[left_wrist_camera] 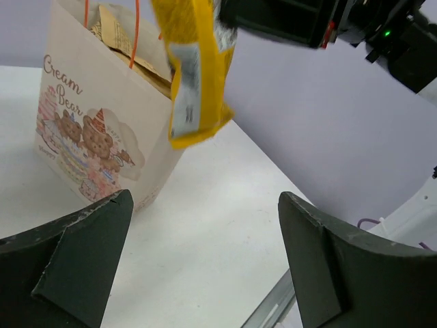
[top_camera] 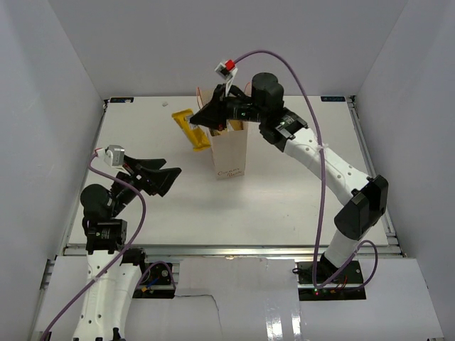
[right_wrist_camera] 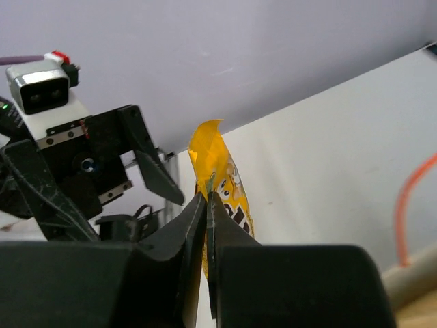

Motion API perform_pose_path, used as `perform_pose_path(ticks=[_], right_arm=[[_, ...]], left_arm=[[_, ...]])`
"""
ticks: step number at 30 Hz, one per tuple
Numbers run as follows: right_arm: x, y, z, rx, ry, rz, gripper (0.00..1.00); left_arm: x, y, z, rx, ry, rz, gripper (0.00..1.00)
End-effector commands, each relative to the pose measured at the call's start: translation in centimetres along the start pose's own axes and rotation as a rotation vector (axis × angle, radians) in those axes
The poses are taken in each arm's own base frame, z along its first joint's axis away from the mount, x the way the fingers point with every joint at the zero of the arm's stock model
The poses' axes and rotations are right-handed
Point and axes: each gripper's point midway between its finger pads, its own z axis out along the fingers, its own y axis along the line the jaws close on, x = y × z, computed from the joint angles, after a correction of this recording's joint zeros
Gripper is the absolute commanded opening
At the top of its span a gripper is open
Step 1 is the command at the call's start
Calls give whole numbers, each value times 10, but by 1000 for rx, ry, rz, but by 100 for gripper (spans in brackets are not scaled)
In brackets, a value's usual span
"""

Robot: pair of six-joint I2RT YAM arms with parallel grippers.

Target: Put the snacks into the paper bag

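The cream paper bag (top_camera: 230, 150) stands upright mid-table; in the left wrist view it (left_wrist_camera: 95, 130) shows bear art, red-orange handles and a brown-gold pouch (left_wrist_camera: 119, 41) inside. My right gripper (top_camera: 201, 121) is shut on a yellow snack packet (top_camera: 190, 128), held in the air just left of the bag's top. The packet hangs in the left wrist view (left_wrist_camera: 194, 75) and pokes out between the closed fingers in the right wrist view (right_wrist_camera: 222, 181). My left gripper (top_camera: 170, 176) is open and empty, left of the bag, high over the table.
White walls enclose the table on three sides. The table's metal rail (top_camera: 227, 249) runs along the near edge. The right arm's purple cable (top_camera: 313, 114) arcs above the right side. The left wrist camera (right_wrist_camera: 51, 85) shows in the right wrist view.
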Motion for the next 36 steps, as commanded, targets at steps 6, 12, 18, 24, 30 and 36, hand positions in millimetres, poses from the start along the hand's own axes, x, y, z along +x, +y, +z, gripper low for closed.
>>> perform_pose_path(ticks=[6,12,18,24,30,36], right_arm=[[-126,-53,-75,394,-255,-432,8],[-116,-122,-80,655,-265,-438,8],[-82,-158,-90,790,-230,-392,8],[-73,-159,-96,810,-193,-459,60],[-102,-107,-102,680,-164,-580,90],[-82,-111,-172,803,-96,-510,90]], left_arm=[[4,20,-1,-91,-14,7,98],[6,26,0,-112,-5,1,98],[12,34,-5,-169,8,-10,98],[12,43,-6,-218,-8,-39,98],[0,54,2,-294,11,-100,98],[-8,63,9,-362,78,-137,98]])
